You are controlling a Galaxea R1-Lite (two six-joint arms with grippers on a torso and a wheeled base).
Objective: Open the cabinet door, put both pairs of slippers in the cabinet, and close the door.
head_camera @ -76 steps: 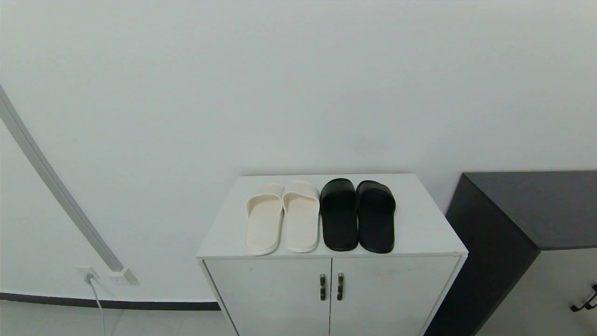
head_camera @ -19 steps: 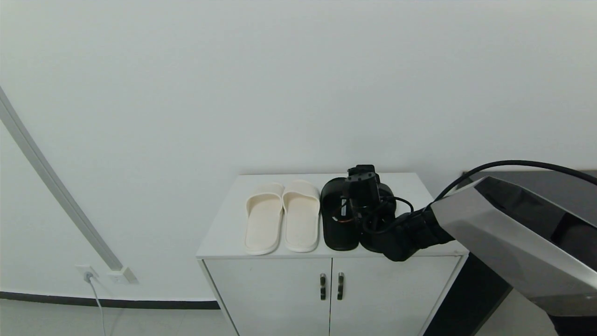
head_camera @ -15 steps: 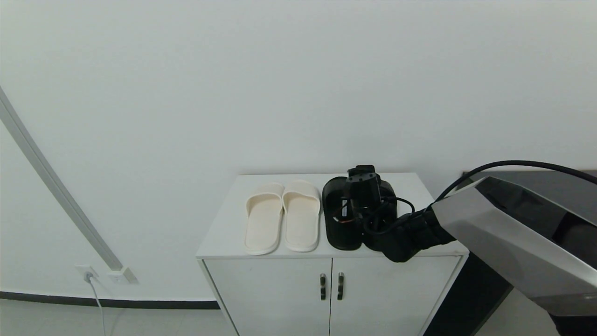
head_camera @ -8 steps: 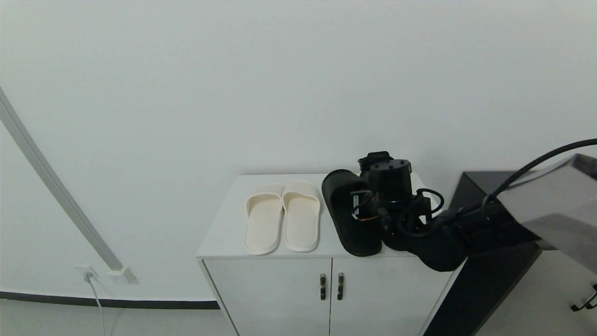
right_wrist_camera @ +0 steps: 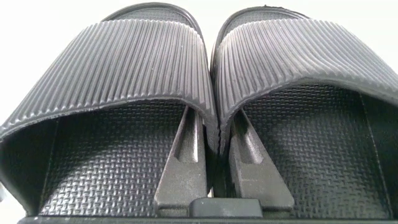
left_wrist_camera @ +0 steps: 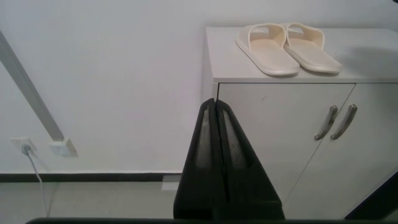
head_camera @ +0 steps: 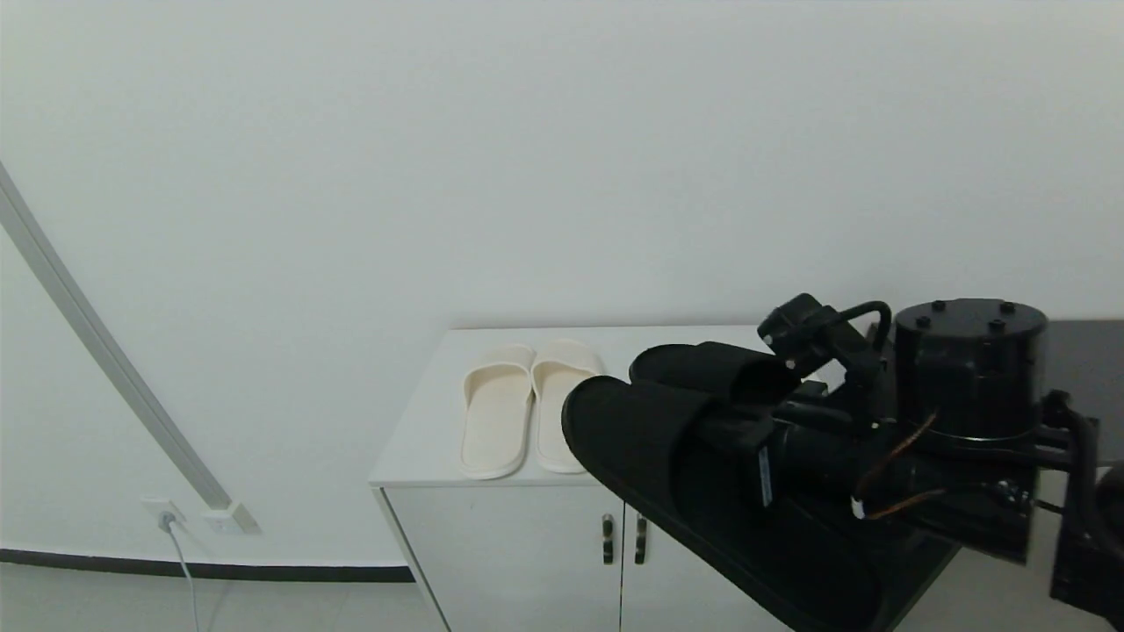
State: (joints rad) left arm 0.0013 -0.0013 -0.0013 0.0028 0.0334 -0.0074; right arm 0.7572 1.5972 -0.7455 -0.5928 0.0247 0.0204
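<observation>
The pair of black slippers (head_camera: 667,439) hangs in the air in front of the white cabinet's right half, lifted off its top (head_camera: 413,448). My right gripper (right_wrist_camera: 216,155) is shut on the two inner side walls, one finger (right_wrist_camera: 180,165) inside each slipper (right_wrist_camera: 124,81). The cream slippers (head_camera: 531,408) lie side by side on the left half of the cabinet top, also seen as cream slippers (left_wrist_camera: 287,48). Both cabinet doors (head_camera: 518,553) are closed, with their handles (left_wrist_camera: 334,122) at the middle. My left gripper (left_wrist_camera: 215,109) is shut and empty, low and left of the cabinet.
A dark cabinet (head_camera: 1089,351) stands right of the white one. A wall socket with a plugged cable (head_camera: 163,518) sits low on the left, below a slanted grey duct (head_camera: 88,333). The wall is close behind the cabinet.
My right arm came in over the cabinet top, closed on the black slippers and lifted them off, toward the head camera and to the right. The cream slippers stayed put.
</observation>
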